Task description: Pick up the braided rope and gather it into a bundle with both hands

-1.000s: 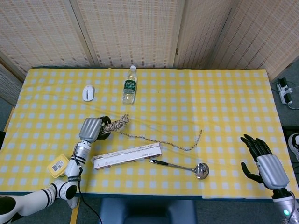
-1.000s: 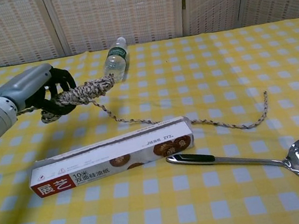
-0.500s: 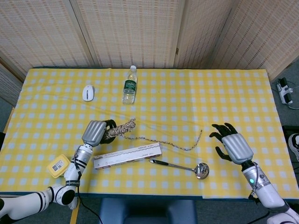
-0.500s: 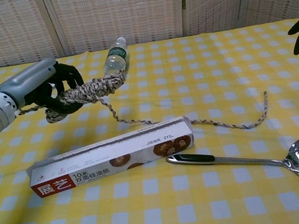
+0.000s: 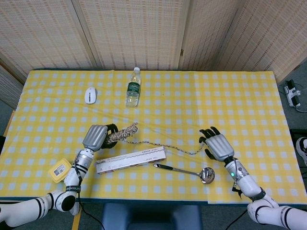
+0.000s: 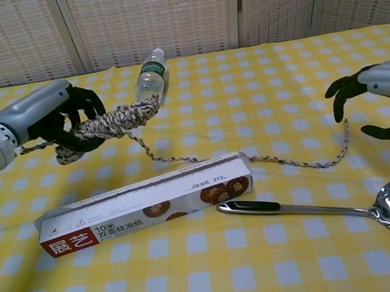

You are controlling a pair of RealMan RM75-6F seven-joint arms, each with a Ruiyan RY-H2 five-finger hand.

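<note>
My left hand (image 5: 97,136) (image 6: 52,117) grips a gathered coil of the braided rope (image 5: 123,132) (image 6: 112,121), lifted off the yellow checked cloth. From the coil a loose tail (image 5: 180,149) (image 6: 299,162) runs right across the table, behind the long box, and ends in a bend near my right hand. My right hand (image 5: 216,144) (image 6: 385,95) hovers open just right of the tail's free end (image 5: 206,136) (image 6: 345,124), fingers spread and holding nothing.
A long foil box (image 5: 130,159) (image 6: 145,203) lies in front of the rope. A metal ladle (image 5: 192,171) (image 6: 340,206) lies to its right. A water bottle (image 5: 133,87) (image 6: 150,77) and a white mouse (image 5: 90,95) lie at the back. A yellow container (image 5: 59,169) sits front left.
My right hand has come in from the table's right front corner toward the rope's free end. My left hand has shifted slightly with the coil still held.
</note>
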